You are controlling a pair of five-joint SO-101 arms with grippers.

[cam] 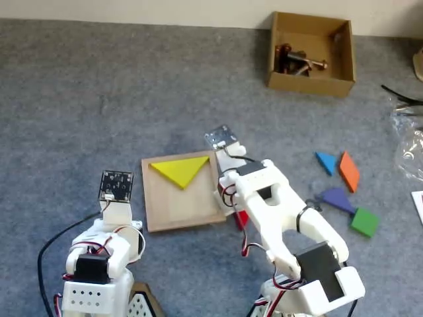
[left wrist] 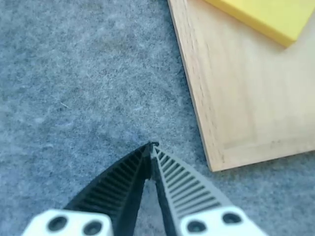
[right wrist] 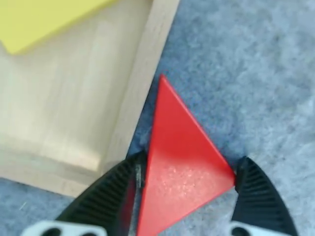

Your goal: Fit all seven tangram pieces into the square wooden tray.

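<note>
The square wooden tray (cam: 173, 212) lies on grey carpet with a yellow triangle (cam: 180, 170) in its far part. My right gripper (right wrist: 189, 160) is shut on a red triangle (right wrist: 179, 162), which sits low over the carpet just outside the tray's right rim (right wrist: 140, 93). The red piece (cam: 242, 220) peeks out under the right arm. My left gripper (left wrist: 151, 146) is shut and holds nothing, over the carpet beside the tray's near left corner (left wrist: 219, 160). A blue triangle (cam: 325, 162), orange parallelogram (cam: 349, 172), purple triangle (cam: 337, 198) and green square (cam: 365, 222) lie to the right.
A cardboard box (cam: 310, 53) with small metal items stands at the back right. Clear plastic wrapping (cam: 408, 148) and cables lie at the right edge. Open carpet stretches to the left and behind the tray.
</note>
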